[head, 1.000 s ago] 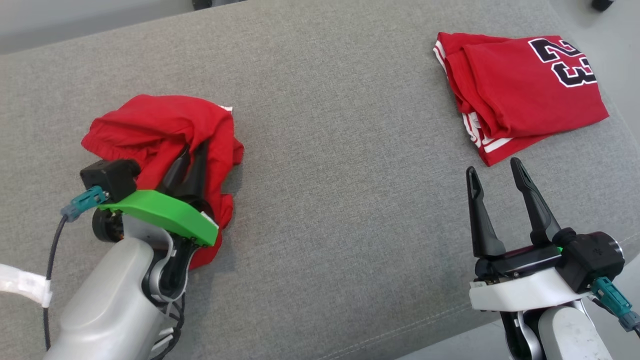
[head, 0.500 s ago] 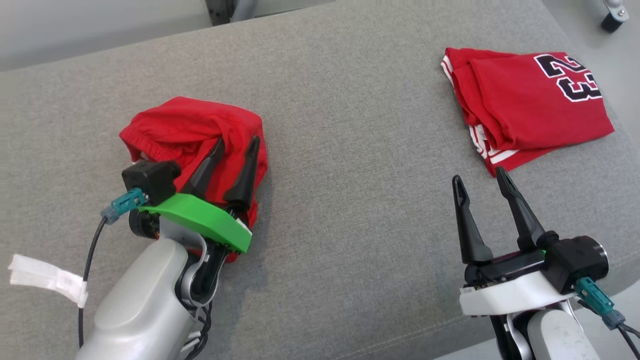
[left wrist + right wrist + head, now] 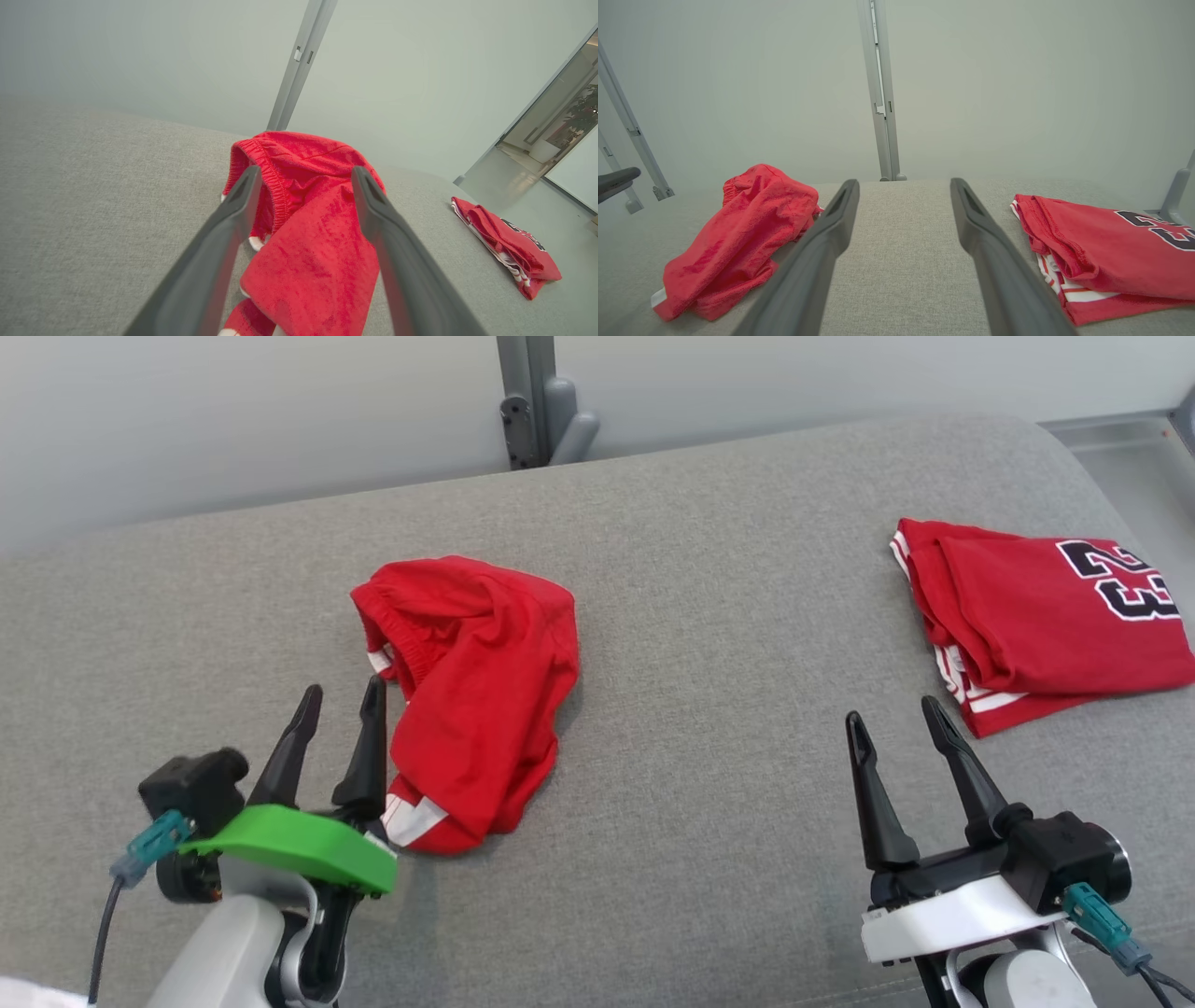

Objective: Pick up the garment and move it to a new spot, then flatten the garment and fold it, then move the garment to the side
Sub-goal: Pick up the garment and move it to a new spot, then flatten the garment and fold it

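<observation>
On the grey fabric surface (image 3: 728,644), our left claw (image 3: 344,689) gaped empty beside the crumpled red cloth garment (image 3: 485,691); we feared it would pinch several layers.

Judged an office-like test room: pale partition wall (image 3: 738,93) and metal post (image 3: 880,93) beyond right gripper (image 3: 903,183), grey upholstered bench (image 3: 901,261) beneath.
</observation>
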Controlling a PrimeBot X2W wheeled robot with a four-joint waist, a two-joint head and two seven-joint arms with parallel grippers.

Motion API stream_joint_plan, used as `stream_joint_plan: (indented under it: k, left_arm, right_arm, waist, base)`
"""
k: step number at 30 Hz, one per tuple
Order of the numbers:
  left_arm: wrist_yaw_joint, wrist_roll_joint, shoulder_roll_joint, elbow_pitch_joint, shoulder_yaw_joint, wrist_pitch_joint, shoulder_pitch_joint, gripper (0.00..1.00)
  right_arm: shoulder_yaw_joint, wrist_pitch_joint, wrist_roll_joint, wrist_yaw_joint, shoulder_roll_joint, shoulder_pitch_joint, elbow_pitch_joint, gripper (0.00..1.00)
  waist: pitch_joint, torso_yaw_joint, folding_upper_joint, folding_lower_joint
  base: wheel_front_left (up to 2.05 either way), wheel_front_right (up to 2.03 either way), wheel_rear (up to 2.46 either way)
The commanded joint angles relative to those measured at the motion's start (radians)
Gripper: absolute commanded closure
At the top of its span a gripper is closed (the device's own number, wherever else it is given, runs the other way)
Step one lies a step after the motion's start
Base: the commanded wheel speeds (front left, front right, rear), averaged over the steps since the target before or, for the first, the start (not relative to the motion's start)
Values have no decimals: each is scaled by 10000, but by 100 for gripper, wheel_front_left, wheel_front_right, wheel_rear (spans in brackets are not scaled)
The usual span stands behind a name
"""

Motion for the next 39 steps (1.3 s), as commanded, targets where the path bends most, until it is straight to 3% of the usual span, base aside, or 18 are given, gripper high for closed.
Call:
stream_joint_plan:
  k: [1,7,20,28,39]
  left_arm:
    - [48,236,80,-126,227,-37,377,0]
    - [32,1706,-35,-1043,1587,-39,1788,0]
    - [-574,5270,-1294,-2241,3859,-40,4300,0]
    - [-1003,6472,-2065,-2504,4748,-41,5241,0]
    - [-1317,6973,-2463,-2569,5149,-41,5426,0]
  right_arm:
    - [-20,-7,12,-15,-23,150,30,0]
    - [-67,-7,-27,-15,-23,389,28,0]
    - [-254,-7,95,-15,-23,1066,57,0]
    - [-345,-7,198,-15,-24,1373,83,0]
    - [-182,-7,38,-15,-23,1556,284,0]
  waist:
    - [-521,515,-1,0]
    - [-738,710,-1,0]
    - [-1185,918,-1,0]
    - [-1454,987,-1,0]
    - [-1558,1145,-1,0]
  base:
    - [0,0,0]
    - [0,0,0]
    - [0,0,0]
    - [0,0,0]
    - [0,0,0]
